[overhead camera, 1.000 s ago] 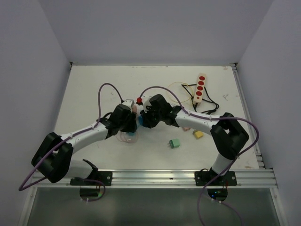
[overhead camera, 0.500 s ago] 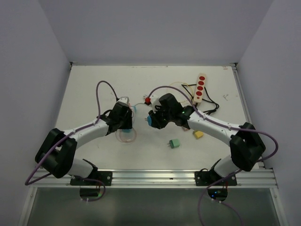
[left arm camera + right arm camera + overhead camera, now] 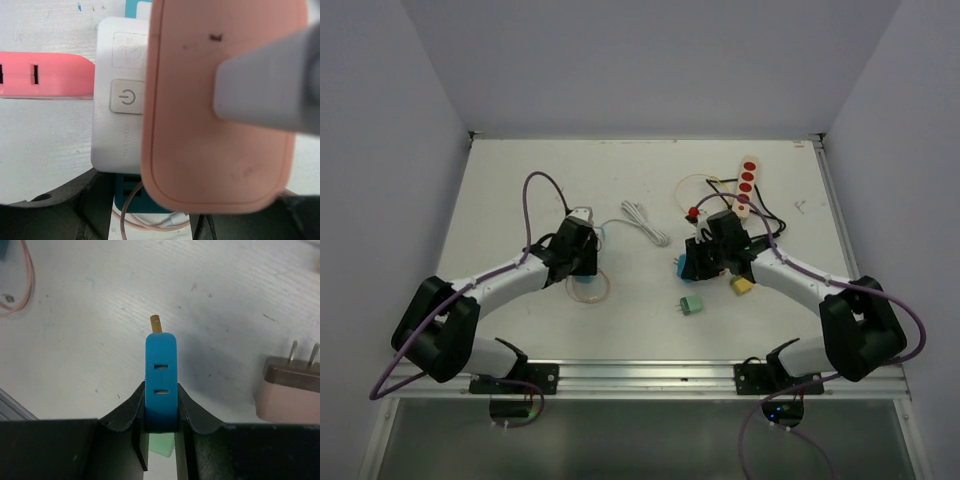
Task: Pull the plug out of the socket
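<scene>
A blue plug point(image 3: 161, 371) with a brass prong point(image 3: 156, 322) sits clamped between my right gripper's fingers point(image 3: 161, 405), free of the socket and just above the table. In the top view the right gripper point(image 3: 690, 262) holds this blue plug point(image 3: 678, 266) at centre right. The socket, a white cube point(image 3: 120, 100) with a power button and a teal base point(image 3: 131, 194), is in my left gripper point(image 3: 165, 205), whose jaws close on its sides. A large pink adapter point(image 3: 220, 125) fills the left wrist view and hides much of the cube. The left gripper point(image 3: 578, 248) lies well left of the plug.
A green plug point(image 3: 691, 304) and a yellow plug point(image 3: 741, 285) lie near the right gripper. A power strip point(image 3: 745, 186) with red sockets and dark cables sits at the back right. A white cable point(image 3: 640, 220) and a pink cable coil point(image 3: 588, 290) lie mid-table. A brown two-pronged plug point(image 3: 295, 390) rests on the right.
My right gripper has carried the blue plug away from the socket, to the right. The left gripper has kept the socket and shifted slightly left. The white cable now shows between them.
</scene>
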